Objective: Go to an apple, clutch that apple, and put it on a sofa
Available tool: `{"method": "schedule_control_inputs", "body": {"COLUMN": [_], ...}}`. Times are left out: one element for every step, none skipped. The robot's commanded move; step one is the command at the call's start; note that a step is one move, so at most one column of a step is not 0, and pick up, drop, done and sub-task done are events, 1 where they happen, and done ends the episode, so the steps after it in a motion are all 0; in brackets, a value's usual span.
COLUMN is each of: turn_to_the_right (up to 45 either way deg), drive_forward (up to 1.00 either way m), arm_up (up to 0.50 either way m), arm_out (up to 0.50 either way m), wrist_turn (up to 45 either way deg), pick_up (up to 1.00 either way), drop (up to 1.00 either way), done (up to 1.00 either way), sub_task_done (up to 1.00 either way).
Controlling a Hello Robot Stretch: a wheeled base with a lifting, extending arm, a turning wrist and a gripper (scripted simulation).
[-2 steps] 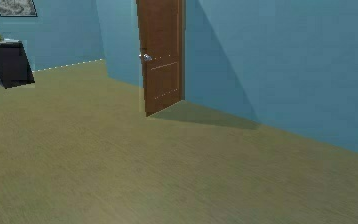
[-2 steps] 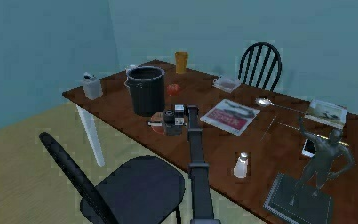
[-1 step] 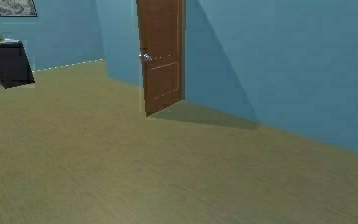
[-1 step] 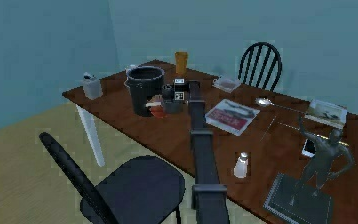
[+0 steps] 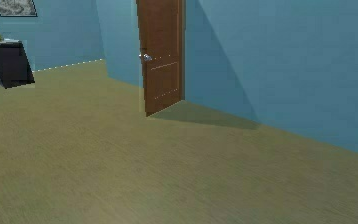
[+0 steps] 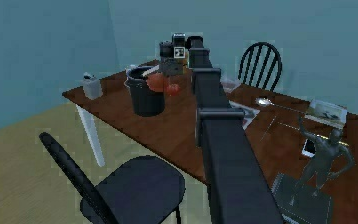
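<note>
Brown table [image 6: 112, 100] beneath arm [image 6: 223, 135] and pincer [image 6: 168, 66]

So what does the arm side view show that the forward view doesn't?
Arm side view: the robot's arm stretched over a wooden table, with the gripper near a red round thing and a dark pot. There is also a black chair, a second chair and a grey statue.
Forward view: a brown door, a dark cabinet and a picture on the wall.
Both: blue walls and olive floor.
</note>
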Motion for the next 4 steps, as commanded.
{"method": "schedule_control_inputs", "body": {"turn_to_the_right": [0.0,0.0,0.0,0.0], "drive_forward": [0.00,0.00,0.00,0.00], "arm_up": [0.00,0.00,0.00,0.00], "arm_out": [0.00,0.00,0.00,-0.48], "wrist_turn": [-45.0,-45.0,-21.0,0.0], "pick_up": [0.00,0.00,0.00,0.00], "drop": [0.00,0.00,0.00,0.00], "done": [0.00,0.00,0.00,0.00], "sub_task_done": [0.00,0.00,0.00,0.00]}}
